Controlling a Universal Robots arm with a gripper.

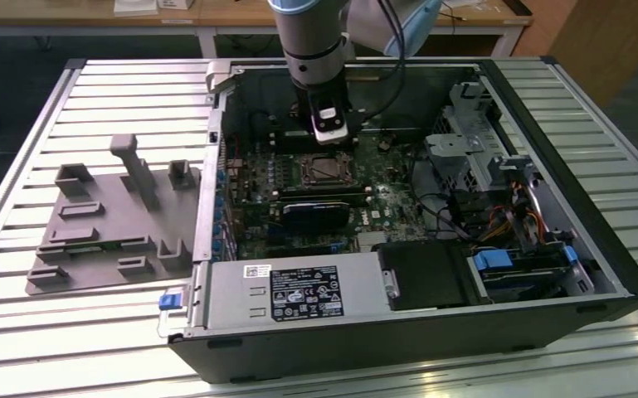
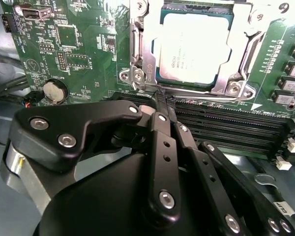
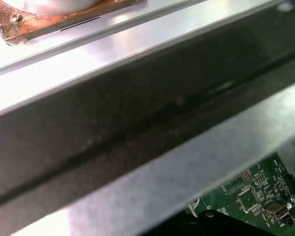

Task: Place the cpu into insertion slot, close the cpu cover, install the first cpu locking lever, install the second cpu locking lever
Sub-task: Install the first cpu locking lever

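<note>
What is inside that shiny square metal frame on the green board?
A flat square silver-grey chip, the cpu, fills the window of the thin silvery cover frame. The socket beneath the chip is covered, so its contacts cannot be seen.

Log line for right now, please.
cpu: seated | cpu cover: down around it | gripper: fingers shut, tips beside cover's edge

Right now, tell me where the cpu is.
In the second wrist view the cpu lies seated in the insertion slot, framed by the silvery cpu cover, just beyond the gripper and the black memory slots.
</note>
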